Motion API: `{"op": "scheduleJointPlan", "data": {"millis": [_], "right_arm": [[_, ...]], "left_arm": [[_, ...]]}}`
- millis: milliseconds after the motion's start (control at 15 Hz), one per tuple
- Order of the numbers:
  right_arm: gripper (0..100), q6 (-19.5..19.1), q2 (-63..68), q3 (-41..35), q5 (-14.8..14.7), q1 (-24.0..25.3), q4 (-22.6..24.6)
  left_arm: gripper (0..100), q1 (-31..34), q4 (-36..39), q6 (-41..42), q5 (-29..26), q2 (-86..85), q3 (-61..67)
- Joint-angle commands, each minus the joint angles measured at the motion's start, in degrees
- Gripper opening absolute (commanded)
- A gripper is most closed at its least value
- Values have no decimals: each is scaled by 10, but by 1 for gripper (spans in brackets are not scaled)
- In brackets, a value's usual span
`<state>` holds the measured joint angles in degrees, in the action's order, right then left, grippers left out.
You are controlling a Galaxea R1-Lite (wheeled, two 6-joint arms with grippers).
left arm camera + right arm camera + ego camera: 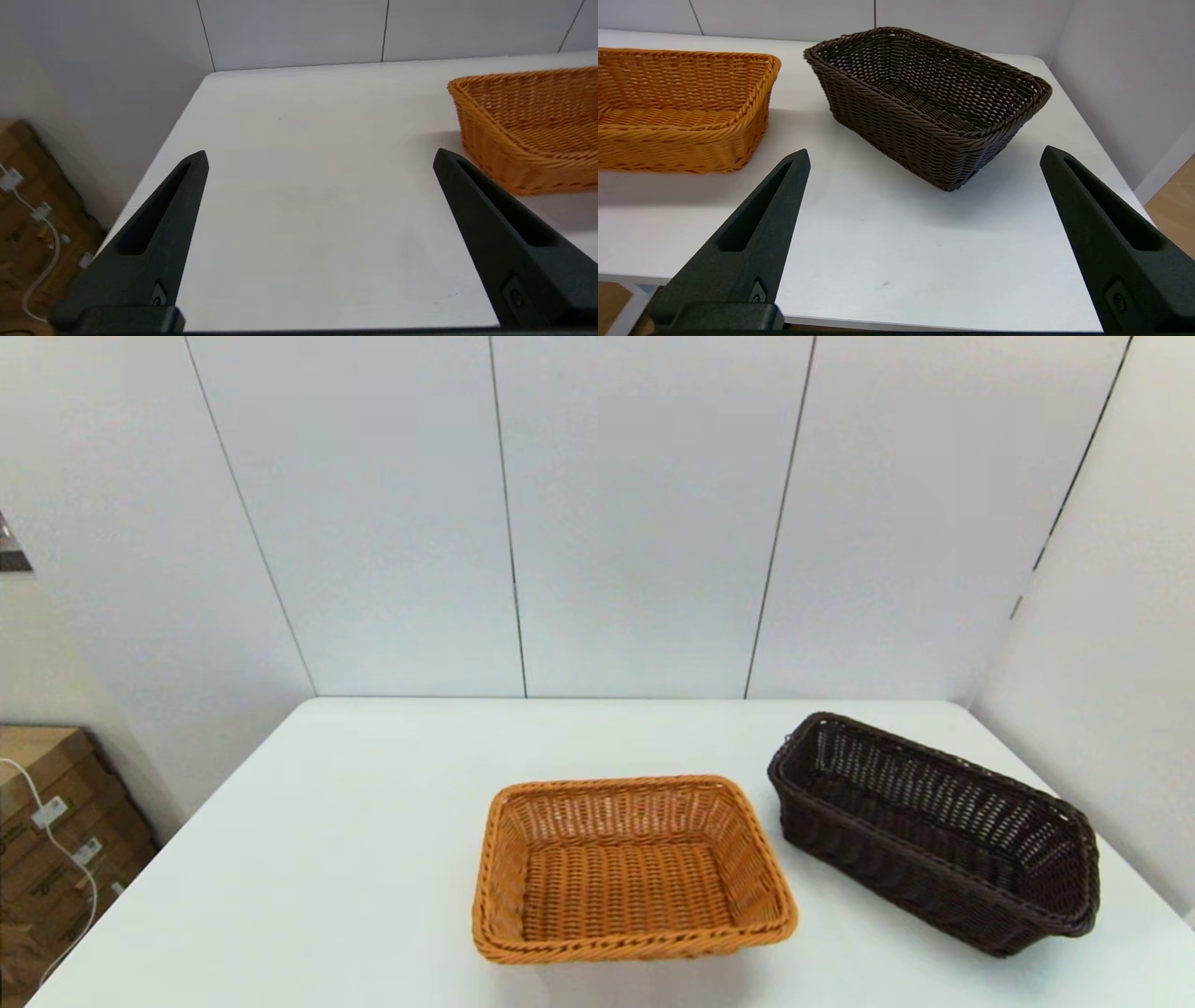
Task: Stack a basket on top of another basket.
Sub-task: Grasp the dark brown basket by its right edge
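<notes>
The dark brown, near-black rectangular woven wicker basket w/ open-weave sloped sides and a braided rim is sitting upright on the white desk, over on the robot's right, turned at an angle to the desk edge. Nothing seems to be lying inside it, though the weave is dark & its floor is hard to read. Just beside it, toward the desk's middle and apart by a narrow strip of bare surface, the orange-tan rectangular woven wicker basket is also resting upright, squarer to the front edge, interior showing only its woven floor. The two are not touching; neither is stacked on the other.

The right gripper is hanging near the front desk edge, facing the dark basket's near corner, its fingers spread wide and grasping nothing. The left gripper is hovering over the bare left part of the desk, fingers likewise released, w/ the orange-tan basket off to its side. Neither arm is showing in the head view.

Cardboard boxes w/ a white cable are standing on the floor left of the desk.
</notes>
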<state>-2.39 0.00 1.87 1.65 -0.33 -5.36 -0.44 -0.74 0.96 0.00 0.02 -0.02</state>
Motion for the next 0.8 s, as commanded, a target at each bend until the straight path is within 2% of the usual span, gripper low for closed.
{"op": "scheduleJointPlan", "data": {"millis": [67,200,333,467,667,800], "right_arm": [[100,-1,1,1,0,0,-1],[100,1,1,1,0,0,0],[100,2,0,2,-17,-1,-2],[100,-23,0,2,-12,-1,-5],[100,-27,0,9,-14,-1,-6],[100,-24,54,115,-16,-1,-35]], "left_arm": [[100,0,1,-4,0,0,3],[100,0,1,-4,0,0,3],[100,0,1,-4,0,0,3],[100,0,1,-4,0,0,3],[100,0,2,-4,0,0,3],[100,0,1,-4,0,-1,3]]}}
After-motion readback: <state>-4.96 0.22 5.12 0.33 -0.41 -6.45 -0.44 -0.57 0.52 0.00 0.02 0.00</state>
